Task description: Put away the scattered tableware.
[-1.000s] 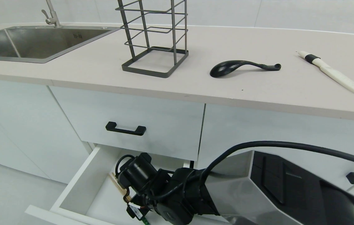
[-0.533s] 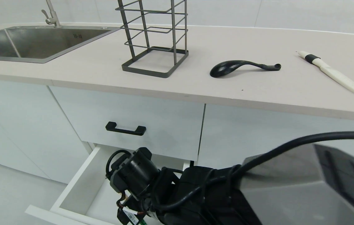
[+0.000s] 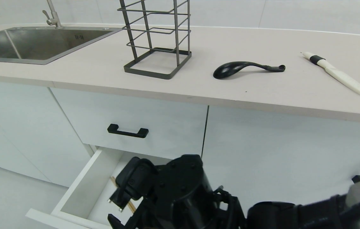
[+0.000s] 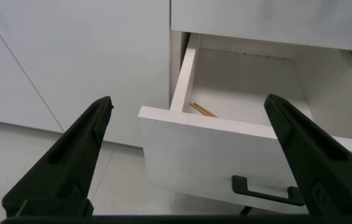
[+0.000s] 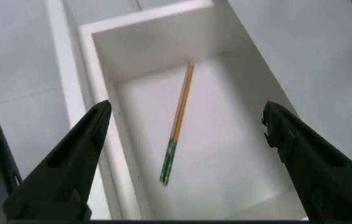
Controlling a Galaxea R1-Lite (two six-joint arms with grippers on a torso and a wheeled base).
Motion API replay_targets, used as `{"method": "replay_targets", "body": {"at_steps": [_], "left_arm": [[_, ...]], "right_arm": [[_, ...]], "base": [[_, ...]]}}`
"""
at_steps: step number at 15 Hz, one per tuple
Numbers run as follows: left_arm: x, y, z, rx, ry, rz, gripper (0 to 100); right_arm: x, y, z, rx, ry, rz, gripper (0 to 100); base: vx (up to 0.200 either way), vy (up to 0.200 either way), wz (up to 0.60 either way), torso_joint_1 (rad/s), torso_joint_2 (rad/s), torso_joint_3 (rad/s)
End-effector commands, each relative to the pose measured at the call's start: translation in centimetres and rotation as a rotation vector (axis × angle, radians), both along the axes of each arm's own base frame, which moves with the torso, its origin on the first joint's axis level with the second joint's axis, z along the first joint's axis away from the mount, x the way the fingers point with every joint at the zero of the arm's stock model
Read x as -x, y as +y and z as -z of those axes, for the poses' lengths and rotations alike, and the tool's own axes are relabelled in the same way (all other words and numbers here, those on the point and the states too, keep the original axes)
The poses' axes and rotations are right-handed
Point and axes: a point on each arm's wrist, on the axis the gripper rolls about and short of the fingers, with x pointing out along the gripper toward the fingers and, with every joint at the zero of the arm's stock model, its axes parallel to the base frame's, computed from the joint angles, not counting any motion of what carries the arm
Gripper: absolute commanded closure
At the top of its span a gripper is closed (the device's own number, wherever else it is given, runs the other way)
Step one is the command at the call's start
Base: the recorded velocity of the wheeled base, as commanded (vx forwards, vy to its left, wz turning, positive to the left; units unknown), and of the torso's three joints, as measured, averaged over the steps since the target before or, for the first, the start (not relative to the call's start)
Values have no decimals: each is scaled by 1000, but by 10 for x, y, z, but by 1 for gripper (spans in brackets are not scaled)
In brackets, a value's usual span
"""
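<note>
right tool (image 5: 185, 109) spread wide above drawer (image 5: 157, 37), chopsticks (image 5: 179, 124) inside.

Glossy black spoon (image 3: 231, 69); wooden chopsticks (image 5: 177, 124); matt white drawer (image 5: 95, 93).

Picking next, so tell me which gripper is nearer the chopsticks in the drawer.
Right. The right gripper hangs above the chopsticks; the left gripper sits in front of the drawer.

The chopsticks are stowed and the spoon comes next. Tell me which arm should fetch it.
Right, probably. The black spoon lies on the counter right of centre, the right arm's side, and the right tool hangs open and empty over the chopsticks in the drawer.
</note>
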Motion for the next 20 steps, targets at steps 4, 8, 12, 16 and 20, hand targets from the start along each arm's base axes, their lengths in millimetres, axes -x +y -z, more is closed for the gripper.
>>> {"method": "replay_targets", "body": {"at_steps": [4, 8, 12, 16, 20], "left_arm": [[0, 0, 0, 0, 2, 0, 0], [0, 0, 0, 0, 2, 0, 0], [0, 0, 0, 0, 2, 0, 0], [0, 0, 0, 0, 2, 0, 0], [0, 0, 0, 0, 2, 0, 0]], "right_arm": [[19, -57, -24, -46, -27, -107, 0], [37, -104, 5, 33, 102, -110, 0], [42, -96, 29, 84, 173, -110, 0], [44, -80, 52, 11, 128, -142, 0], [44, -77, 48, -19, 98, -154, 0]], "base": [[0, 0, 0, 0, 0, 0], [0, 0, 0, 0, 0, 0], [0, 0, 0, 0, 0, 0], [0, 0, 0, 0, 0, 0], [0, 0, 0, 96, -88, -20]]}}
